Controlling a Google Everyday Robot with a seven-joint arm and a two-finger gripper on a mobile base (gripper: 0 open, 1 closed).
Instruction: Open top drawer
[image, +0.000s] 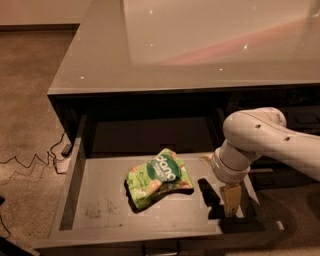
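The top drawer (100, 205) stands pulled far out from under the grey counter, showing its light grey scuffed floor. Its metal pull (160, 247) is just visible at the bottom edge of the frame. A green snack bag (159, 177) lies in the middle of the drawer floor. My gripper (230, 199) hangs down from the white arm (260, 137) into the drawer's right front corner, close behind the drawer front and to the right of the bag.
The glossy grey countertop (200, 45) overhangs the back of the drawer. Further dark drawer fronts (300, 117) are at the right behind the arm. A power strip and cables (60, 157) lie on the carpet at the left.
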